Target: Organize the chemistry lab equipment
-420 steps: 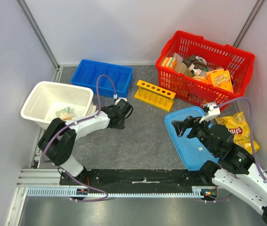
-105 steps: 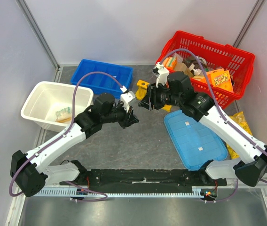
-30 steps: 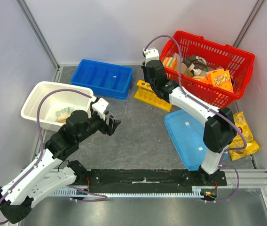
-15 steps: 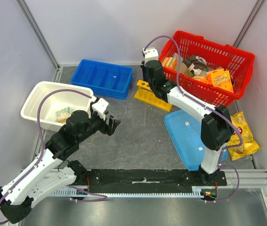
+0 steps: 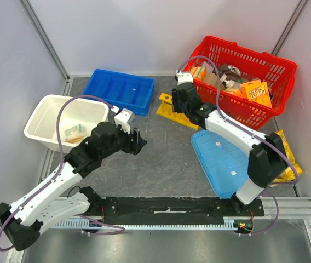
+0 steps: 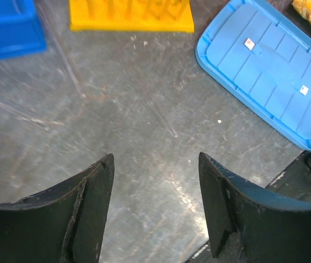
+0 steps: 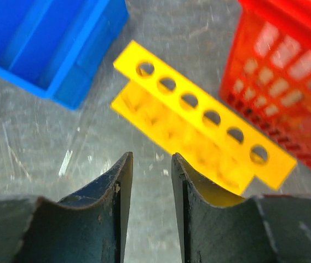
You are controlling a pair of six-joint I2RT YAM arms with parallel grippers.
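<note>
The yellow test-tube rack point(image 5: 184, 113) lies on the table in front of the red basket, its row of round holes point(image 7: 189, 101) facing up. My right gripper point(image 7: 151, 155) hovers at the rack's near left side point(image 5: 173, 105). Its jaws stand a narrow gap apart with nothing between them. My left gripper point(image 6: 155, 156) hangs open over bare table point(image 5: 138, 140), with the rack point(image 6: 131, 15) farther ahead. A small clear bag point(image 5: 76, 133) lies inside the white bin point(image 5: 45, 108). Thin pale lines point(image 6: 62, 52) on the table could be clear tubes or scratches; I cannot tell which.
A blue divided tray point(image 5: 120, 90) sits at the back left of the rack. The red basket point(image 5: 265, 64) holds sponge packs and boxes. A blue lid point(image 5: 226, 161) lies flat at the right, with a yellow chip bag point(image 5: 286, 156) beyond it.
My left arm has risen, its jaws wider. My right gripper has dropped towards the rack's near side and its jaws have narrowed a lot.
</note>
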